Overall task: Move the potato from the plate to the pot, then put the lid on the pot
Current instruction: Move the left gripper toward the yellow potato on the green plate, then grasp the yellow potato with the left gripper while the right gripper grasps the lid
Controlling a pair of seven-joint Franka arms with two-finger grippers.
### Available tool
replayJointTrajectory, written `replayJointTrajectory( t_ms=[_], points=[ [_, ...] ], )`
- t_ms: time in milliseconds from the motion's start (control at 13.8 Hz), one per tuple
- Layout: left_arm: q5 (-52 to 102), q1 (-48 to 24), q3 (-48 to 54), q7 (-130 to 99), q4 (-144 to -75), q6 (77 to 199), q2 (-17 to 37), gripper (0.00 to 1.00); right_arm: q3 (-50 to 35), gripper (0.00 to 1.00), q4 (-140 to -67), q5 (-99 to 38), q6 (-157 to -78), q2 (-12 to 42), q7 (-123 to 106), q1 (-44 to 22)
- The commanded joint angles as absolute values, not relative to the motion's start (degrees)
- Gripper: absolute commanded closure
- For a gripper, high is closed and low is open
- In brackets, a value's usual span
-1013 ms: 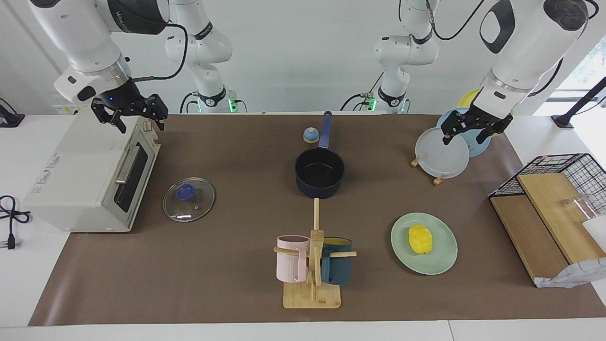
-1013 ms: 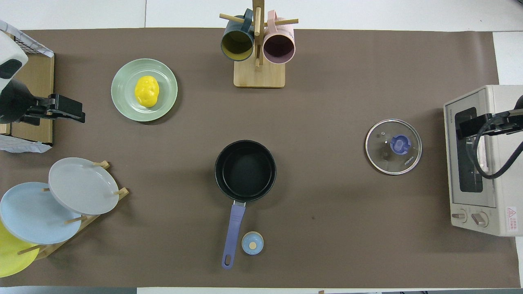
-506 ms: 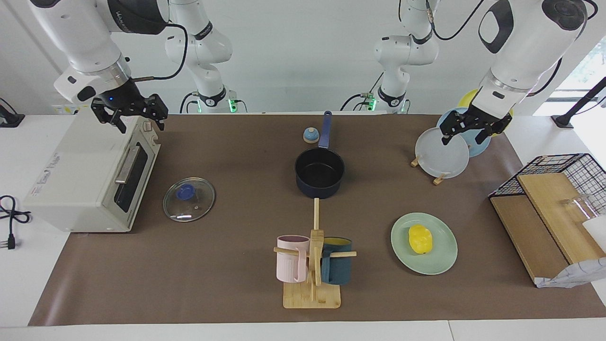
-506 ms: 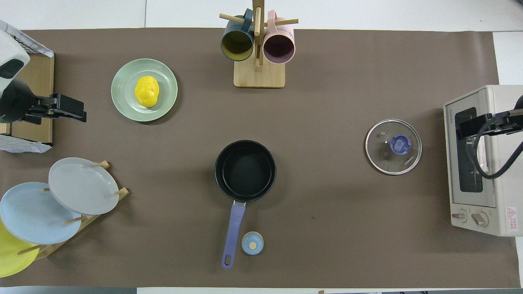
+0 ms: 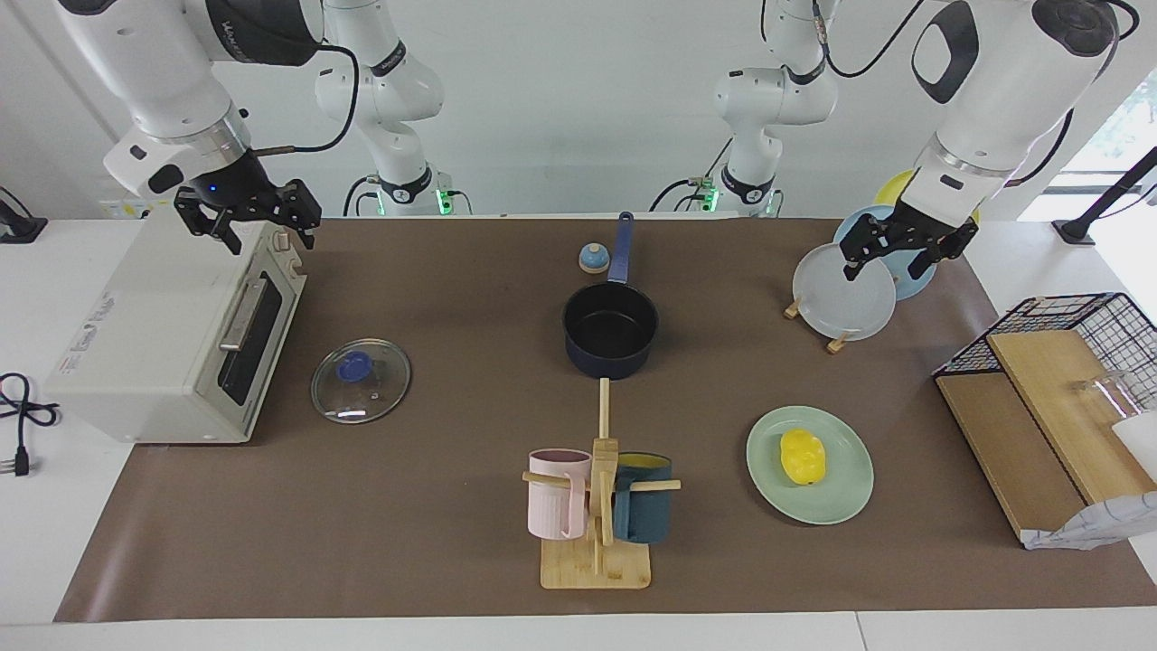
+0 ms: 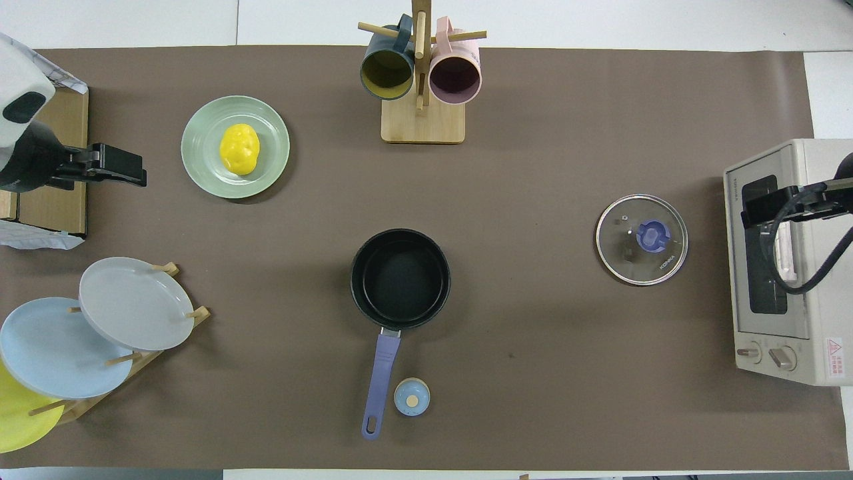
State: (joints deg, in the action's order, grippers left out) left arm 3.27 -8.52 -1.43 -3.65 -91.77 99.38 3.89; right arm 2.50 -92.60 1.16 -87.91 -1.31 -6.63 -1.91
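The yellow potato (image 5: 803, 457) (image 6: 239, 149) lies on the mint-green plate (image 5: 845, 502) (image 6: 270, 167) toward the left arm's end of the table. The navy pot (image 5: 610, 325) (image 6: 400, 280) stands empty mid-table, its handle pointing toward the robots. The glass lid (image 5: 362, 387) (image 6: 642, 243) lies flat on the mat beside the toaster oven. My left gripper (image 5: 884, 267) (image 6: 126, 172) is open and empty, in the air over the mat's edge near the plate rack. My right gripper (image 5: 271, 242) (image 6: 753, 212) is open and empty over the toaster oven.
A white toaster oven (image 5: 172, 334) (image 6: 786, 267) stands at the right arm's end. A rack of upright plates (image 5: 845, 294) (image 6: 133, 303) and wooden boards (image 5: 1039, 398) are at the left arm's end. A mug tree (image 5: 597, 506) (image 6: 422, 100) stands farther from the robots than the pot. A bell (image 5: 593, 259) (image 6: 412, 397) sits beside the pot's handle.
My left gripper has drifted a little toward the green plate. The right gripper and all the objects have stayed put.
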Motion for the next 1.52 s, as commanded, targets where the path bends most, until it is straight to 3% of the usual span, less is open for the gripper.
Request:
replayJointTrajectory(
  t_ms=[0, 362, 651, 1013, 1447],
  points=[
    [7.28, -9.05, -1.93, -4.57, -83.09, 98.35, 15.25, 0.00, 1.59, 0.00, -94.04, 0.53, -87.54, -2.55, -6.59, -1.67],
    [7.30, -8.79, -1.76, -4.66, -80.07, 107.04, 26.17, 0.00, 1.14, 0.00, -102.37, -0.61, -96.83, -4.57, -8.87, -3.25],
    [6.07, -10.02, -1.76, -3.61, -79.45, 114.16, 33.12, 0.00, 1.14, 0.00, -107.39, -0.70, -104.84, -1.16, -13.26, -2.64],
    [4.40, -10.55, -1.76, -0.27, -81.20, 120.21, 34.28, 0.00, 1.23, 0.00, -121.08, -0.79, -123.62, 1.40, -15.12, -1.93],
    [4.39, -10.63, -1.76, 2.02, -84.98, 124.62, 34.19, 0.00, 1.23, 0.00, -126.21, -0.79, -133.06, 4.21, -13.71, -1.93]
  ],
)
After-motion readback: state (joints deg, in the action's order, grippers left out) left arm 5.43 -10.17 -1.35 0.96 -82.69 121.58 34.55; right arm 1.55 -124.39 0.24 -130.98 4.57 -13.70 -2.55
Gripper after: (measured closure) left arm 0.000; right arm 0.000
